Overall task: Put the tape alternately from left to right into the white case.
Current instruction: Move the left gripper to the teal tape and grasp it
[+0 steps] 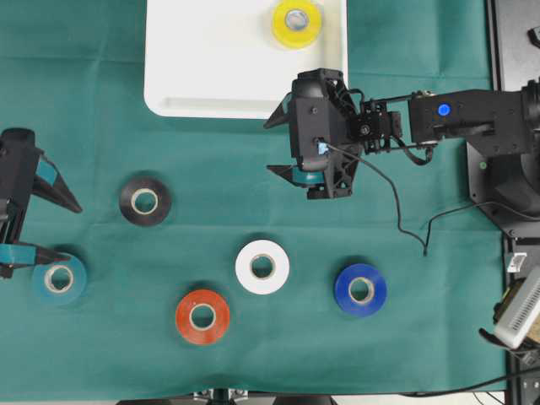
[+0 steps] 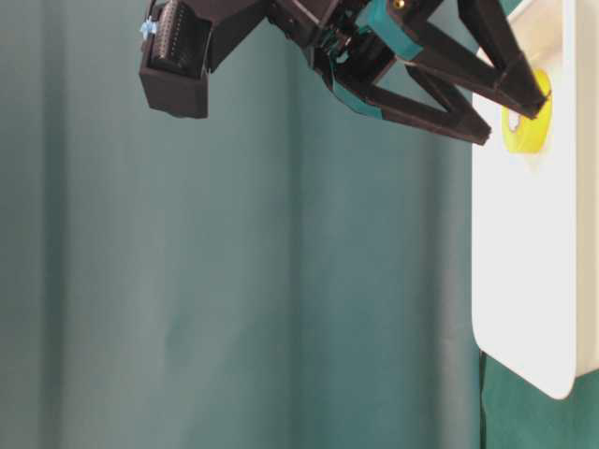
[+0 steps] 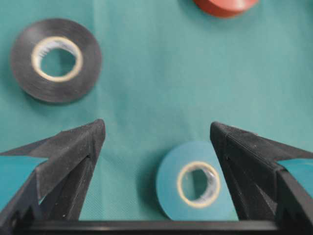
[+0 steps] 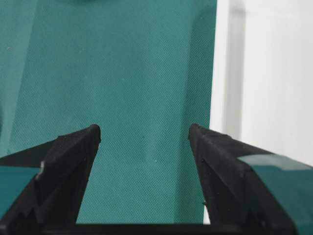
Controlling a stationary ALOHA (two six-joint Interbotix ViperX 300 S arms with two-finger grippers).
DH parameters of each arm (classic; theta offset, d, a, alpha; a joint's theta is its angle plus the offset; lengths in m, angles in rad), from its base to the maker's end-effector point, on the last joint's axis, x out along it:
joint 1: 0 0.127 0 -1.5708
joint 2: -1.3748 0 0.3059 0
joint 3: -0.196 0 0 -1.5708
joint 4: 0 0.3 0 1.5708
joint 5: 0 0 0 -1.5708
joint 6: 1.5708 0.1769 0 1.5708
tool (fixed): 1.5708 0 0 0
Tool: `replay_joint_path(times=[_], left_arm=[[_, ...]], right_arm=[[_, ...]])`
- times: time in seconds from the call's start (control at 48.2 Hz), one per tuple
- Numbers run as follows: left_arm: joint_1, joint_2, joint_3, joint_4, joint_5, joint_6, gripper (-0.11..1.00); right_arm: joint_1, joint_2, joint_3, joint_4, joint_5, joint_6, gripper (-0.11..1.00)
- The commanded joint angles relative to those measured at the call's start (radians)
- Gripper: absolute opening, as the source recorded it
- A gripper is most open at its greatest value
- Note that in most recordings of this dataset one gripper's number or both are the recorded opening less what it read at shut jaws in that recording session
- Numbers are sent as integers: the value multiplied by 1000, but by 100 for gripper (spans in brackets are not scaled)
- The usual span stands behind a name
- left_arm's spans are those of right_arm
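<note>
The white case (image 1: 211,59) lies at the table's far edge with the yellow tape (image 1: 296,24) inside, near its right end. On the green cloth lie the black tape (image 1: 145,201), teal tape (image 1: 59,279), white tape (image 1: 262,267), red tape (image 1: 202,316) and blue tape (image 1: 361,289). My left gripper (image 1: 72,231) is open at the left edge. In the left wrist view the teal tape (image 3: 195,183) lies flat between its fingers, close to the right one. My right gripper (image 1: 270,147) hangs open and empty above the cloth, just in front of the white case (image 4: 264,73).
The green cloth (image 1: 405,354) covers the table. A black cable (image 1: 396,211) trails from the right arm across the cloth. The right arm's base (image 1: 515,169) and a pale device (image 1: 519,312) stand at the right edge.
</note>
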Motion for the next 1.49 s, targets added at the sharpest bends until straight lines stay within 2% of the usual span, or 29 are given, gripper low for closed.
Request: replay_joint_path(times=[0.0, 0.124, 0.394, 0.685, 0.954, 1.286, 1.411, 1.473], left_arm=[[-20, 2, -12, -2, 6, -2, 64], [-26, 23, -6, -2, 41, -9, 64], [-51, 121, -20, -2, 101, -75, 64], [-101, 245, -57, -2, 97, -78, 64], [-106, 348, -91, -2, 92, -80, 64], [-106, 370, -97, -2, 92, -81, 64], [-106, 368, -95, -2, 92, -80, 59], [-106, 367, -97, -2, 92, -80, 49]], right_arm=[[2, -9, -8, -3, -9, 2, 77], [2, -9, -9, -3, -9, 2, 77], [3, -9, 3, -2, -9, 3, 77], [3, -5, 8, -2, -43, 3, 77], [3, 17, 9, -2, -43, 3, 77], [3, 17, 9, -2, -43, 3, 77], [3, 17, 9, -2, -43, 2, 77], [3, 17, 9, -2, -43, 3, 77]])
